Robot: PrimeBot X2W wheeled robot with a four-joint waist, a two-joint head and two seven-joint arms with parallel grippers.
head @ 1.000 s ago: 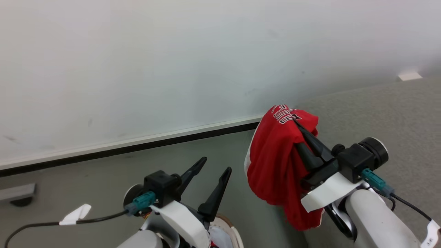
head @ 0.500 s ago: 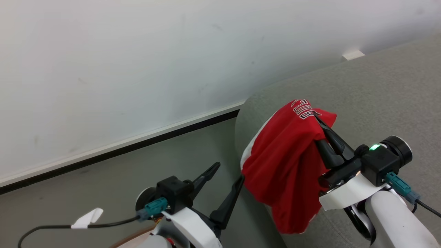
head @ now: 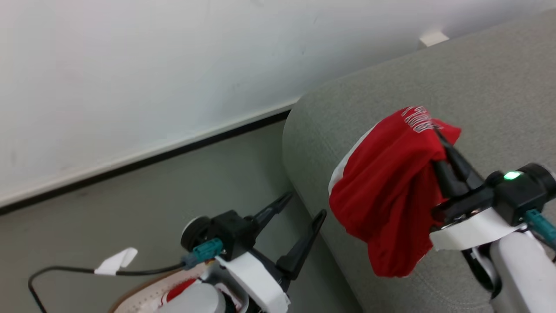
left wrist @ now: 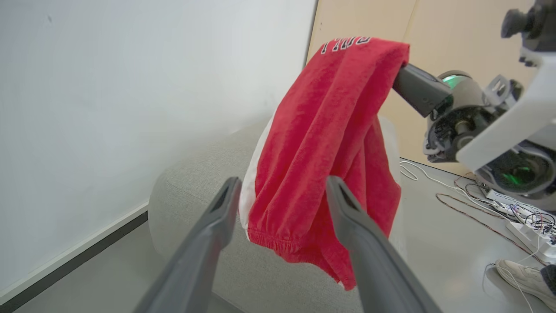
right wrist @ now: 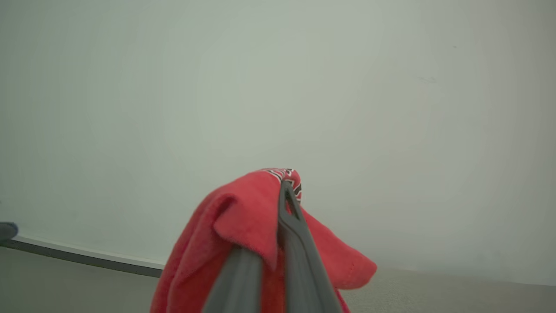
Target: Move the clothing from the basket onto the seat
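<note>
Grey seat (head: pixel 369 95) sits partly hidden behind clothing (head: pixel 386 200).

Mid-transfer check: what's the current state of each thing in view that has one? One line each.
left end effector, open, holding nothing.
right end effector, shut on the red garment.
red garment, lifted and bunched, hanging from the right end effector over the seat's corner, not laid down.
seat, garment above it, not yet set on it.
basket, holds another red piece.
</note>
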